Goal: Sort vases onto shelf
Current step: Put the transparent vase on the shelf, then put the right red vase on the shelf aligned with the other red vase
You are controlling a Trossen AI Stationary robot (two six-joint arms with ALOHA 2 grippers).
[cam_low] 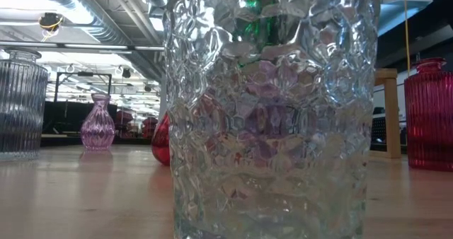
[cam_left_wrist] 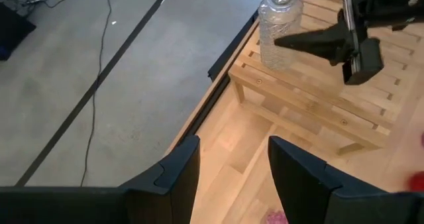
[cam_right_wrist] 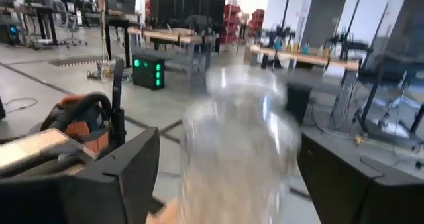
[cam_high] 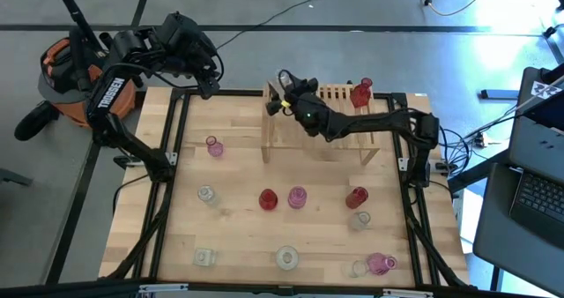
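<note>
My right gripper [cam_high: 284,91] is spread, fingers flanking a clear vase [cam_left_wrist: 279,26] that stands upright on the shelf [cam_high: 339,126], upper centre of the high view. My left gripper [cam_high: 210,80], also spread, idles at upper left, farther away.

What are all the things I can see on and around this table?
shelf: one, light wood, far middle of the table
red vases: three; one at the shelf's right end, two on the table
pink vases: three, all on the table
clear vases: six; one at the shelf's left end, five on the table's near half
laptop: one, dark, right of the table
right gripper: open, around the clear vase on the shelf
left gripper: open, above the table's far left corner
</note>
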